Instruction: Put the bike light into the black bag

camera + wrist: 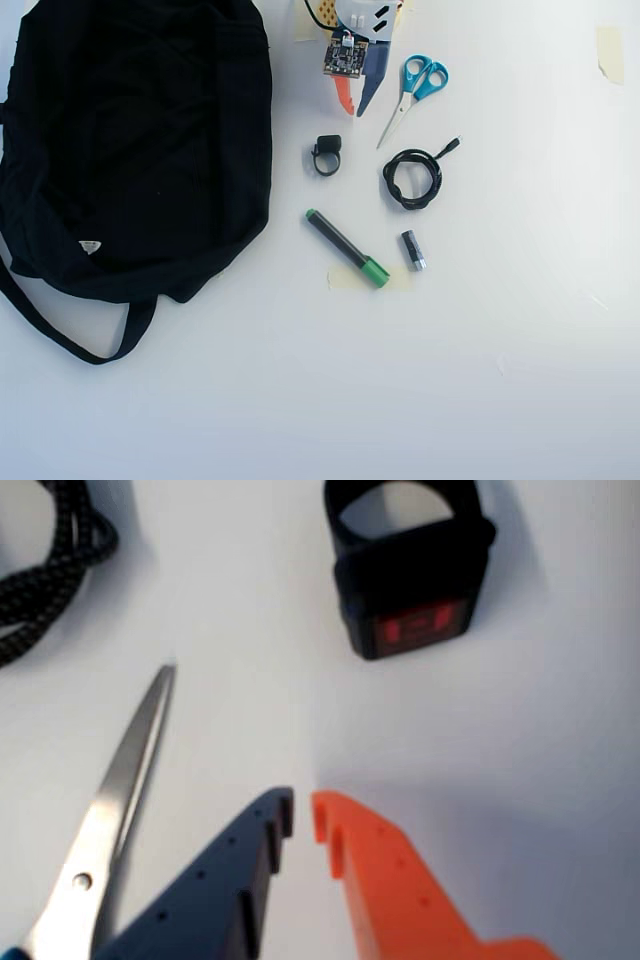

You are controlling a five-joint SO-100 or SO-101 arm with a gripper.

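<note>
The black bag fills the upper left of the overhead view, lying slack on the white table, its strap trailing below. The scissors lie to the right of the arm, blades pointing down-left toward the gap beside the fingers; in the wrist view the blade tip sits just left of the blue finger. The gripper carries nothing: its blue and orange fingertips stand nearly together, only a slim gap between them. The bike light lies on the table straight ahead of the fingertips and slightly right in the wrist view, clear of them, red face toward the gripper and loop strap on the far side. In the overhead view it sits just below the fingertips, between bag and coiled cable. Judgement: the fingers must part, then advance forward onto the boxy body.
</note>
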